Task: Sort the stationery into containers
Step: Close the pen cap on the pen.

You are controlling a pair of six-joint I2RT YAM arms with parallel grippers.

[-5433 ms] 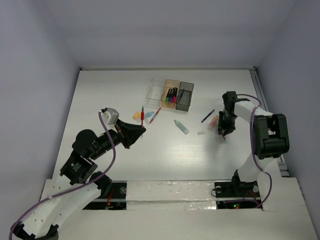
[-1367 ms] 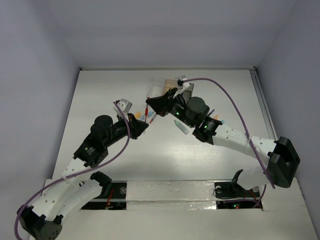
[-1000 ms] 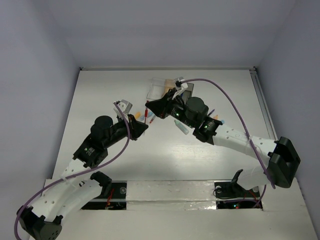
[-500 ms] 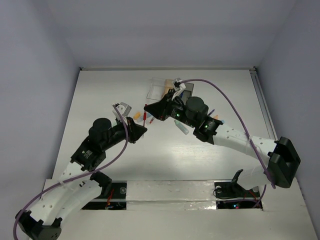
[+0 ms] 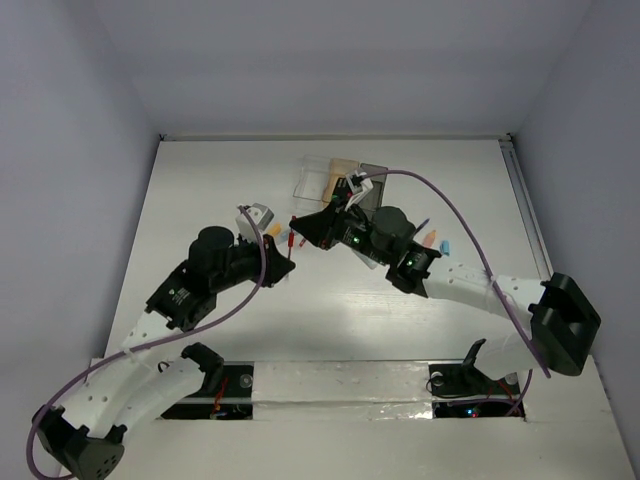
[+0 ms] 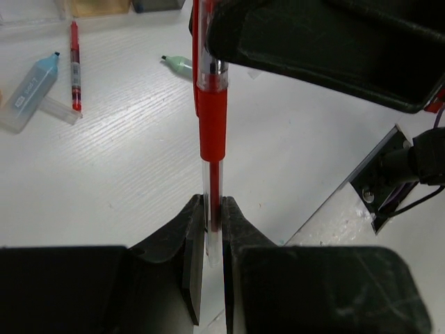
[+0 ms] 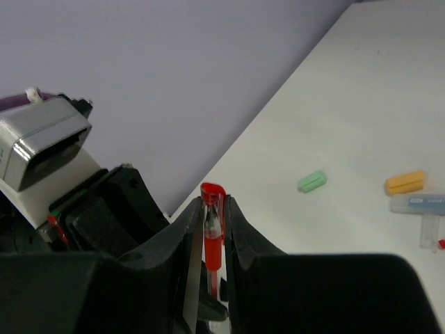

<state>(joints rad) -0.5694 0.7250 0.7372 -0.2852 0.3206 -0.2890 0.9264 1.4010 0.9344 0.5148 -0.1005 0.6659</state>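
While both end effectors pinch the same pen (image 6: 213, 125), it hangs upright in the air between the arms, above the surface (image 6: 125, 160). The left end effector (image 6: 213, 209) is pressed onto the clear lower barrel, and the right end effector (image 7: 213, 209) is pressed onto the red top end. The pen looks light, stiff and thin, and its smooth plastic is likely to slip or swivel in so narrow a pinch (the red sleeve at mid-barrel looks the surest hold). One grip should let go before the other pulls away, or the barrel may be levered. The boxes (image 5: 338, 170) sit at the far side, just beyond the right wrist. The air around is open, though a second pen (image 6: 74, 66), a blue marker (image 6: 28, 83) and a green piece (image 6: 179, 64) lie on the surface below.
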